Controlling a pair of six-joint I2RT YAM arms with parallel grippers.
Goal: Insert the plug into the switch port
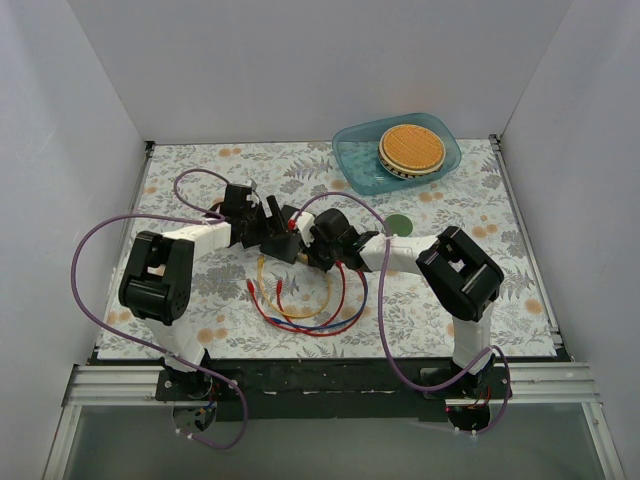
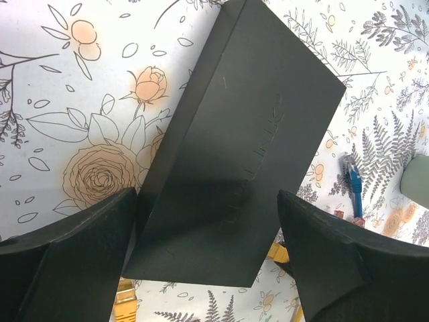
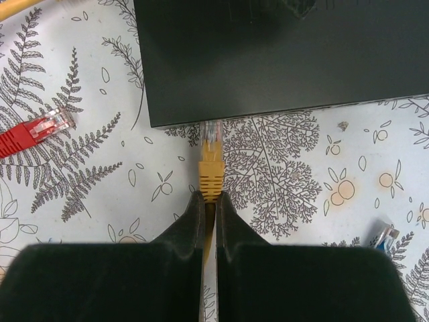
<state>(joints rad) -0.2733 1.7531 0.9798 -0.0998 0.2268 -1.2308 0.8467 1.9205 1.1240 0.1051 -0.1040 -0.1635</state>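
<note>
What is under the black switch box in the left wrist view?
Bits of yellow cable poke out beneath the switch box by each left claw finger, over the floral cloth. How the cable runs beneath the box is covered.

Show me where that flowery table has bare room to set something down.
Bare cloth lies along the far edge between the left wall and the blue tray, and at the right edge between tray and right arm. The middle is crowded: black box, left gripper, right gripper with its yellow plug, loose cables.
</note>
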